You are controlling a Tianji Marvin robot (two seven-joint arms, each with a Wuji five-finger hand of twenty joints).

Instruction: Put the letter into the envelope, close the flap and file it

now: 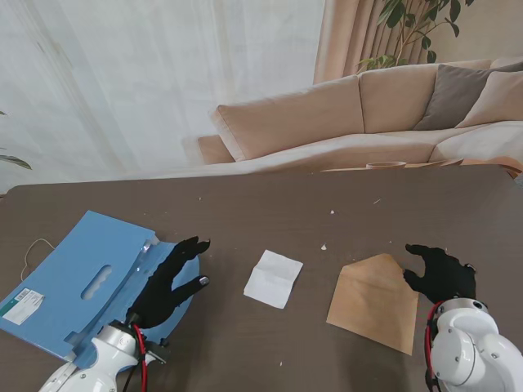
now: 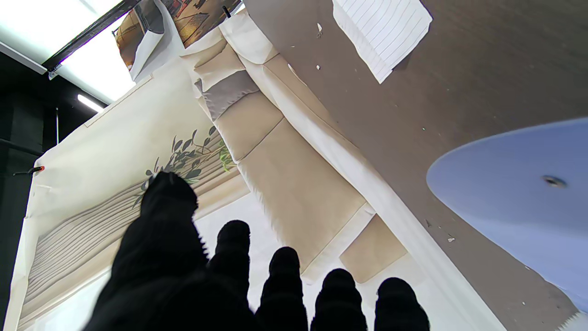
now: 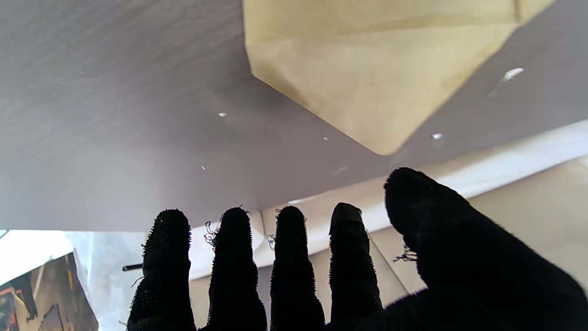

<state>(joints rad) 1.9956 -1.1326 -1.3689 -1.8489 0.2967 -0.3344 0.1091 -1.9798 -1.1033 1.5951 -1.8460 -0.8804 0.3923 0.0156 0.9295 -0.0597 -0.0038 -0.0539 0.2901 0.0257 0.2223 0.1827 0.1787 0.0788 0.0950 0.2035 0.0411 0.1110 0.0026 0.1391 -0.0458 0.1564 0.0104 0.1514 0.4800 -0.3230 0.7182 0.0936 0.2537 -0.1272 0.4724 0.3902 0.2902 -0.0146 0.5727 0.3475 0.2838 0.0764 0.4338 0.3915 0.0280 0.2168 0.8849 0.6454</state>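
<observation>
A folded white lined letter (image 1: 274, 278) lies mid-table, also seen in the left wrist view as the letter (image 2: 381, 32). To its right lies a tan envelope (image 1: 375, 300) with its pointed flap open; the right wrist view shows the envelope (image 3: 376, 69) too. A blue file folder (image 1: 78, 282) lies at the left; its rounded flap (image 2: 514, 202) shows in the left wrist view. My left hand (image 1: 169, 284) hovers over the folder's right edge, open, holding nothing. My right hand (image 1: 440, 273) is open just right of the envelope, its fingers (image 3: 289, 271) spread and apart from it.
Small white paper scraps (image 1: 324, 246) dot the dark table (image 1: 270, 204). A beige sofa (image 1: 343, 122) stands beyond the far edge. A label sticker (image 1: 23, 302) sits on the folder's near left corner, with a string loop (image 1: 34, 247) beside it.
</observation>
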